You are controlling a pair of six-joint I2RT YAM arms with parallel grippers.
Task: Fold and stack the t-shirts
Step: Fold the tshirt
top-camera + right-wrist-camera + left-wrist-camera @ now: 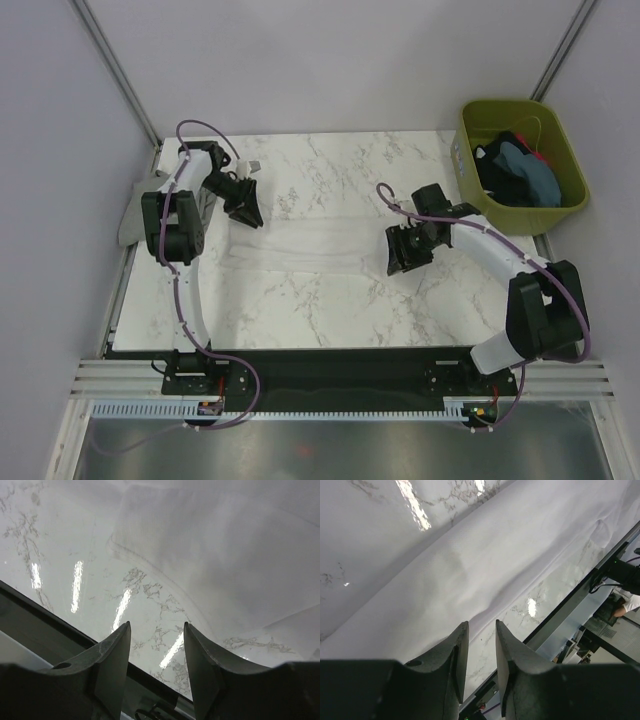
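Note:
A white t-shirt (305, 248) lies flattened as a long band across the middle of the marble table. My left gripper (246, 212) hovers at its left end, open and empty. In the left wrist view, the jaws of this gripper (481, 625) stand a little apart over the edge of the white cloth (470, 560). My right gripper (406, 252) is at the shirt's right end, open and empty. In the right wrist view, this gripper (156, 625) is over bare marble, with the white shirt (225, 555) just beyond. Blue-teal (532, 178) and dark (500, 175) shirts lie in the bin. A grey shirt (130, 215) hangs off the left edge.
The olive-green plastic bin (520, 112) stands off the table's back right corner. The table's black front rail (320, 365) runs along the near edge between the arm bases. Grey walls with metal posts close in the back and sides.

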